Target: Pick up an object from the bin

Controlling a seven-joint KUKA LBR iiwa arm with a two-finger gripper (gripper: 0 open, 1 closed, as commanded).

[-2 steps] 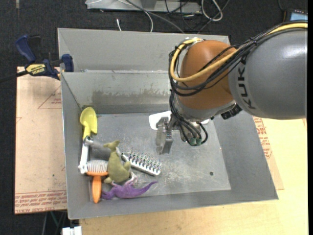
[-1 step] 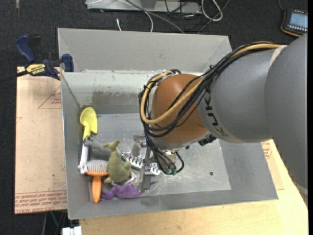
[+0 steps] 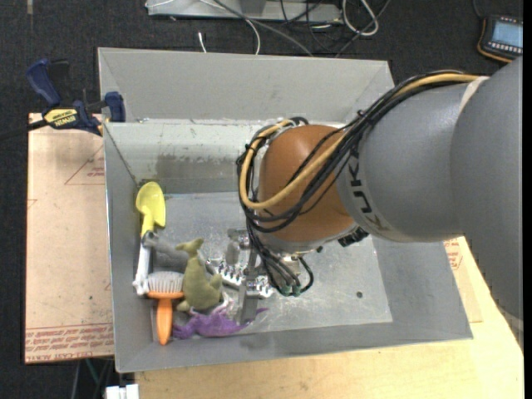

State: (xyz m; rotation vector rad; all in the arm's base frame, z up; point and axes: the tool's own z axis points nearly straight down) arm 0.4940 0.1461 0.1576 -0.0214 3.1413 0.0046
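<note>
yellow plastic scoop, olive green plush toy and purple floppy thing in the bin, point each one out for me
yellow plastic scoop [image 3: 151, 203]: camera view, on its rounded blade.
olive green plush toy [image 3: 199, 285]: camera view, on the middle of its body.
purple floppy thing [image 3: 213, 327]: camera view, on its bunched middle.

Heaped at left end of bin [image 3: 366, 293]: scoop [image 3: 151, 206] behind brush [image 3: 165, 286], plush toy [image 3: 199, 284] right of brush, gripper [image 3: 248, 296] just right of plush toy.
</note>
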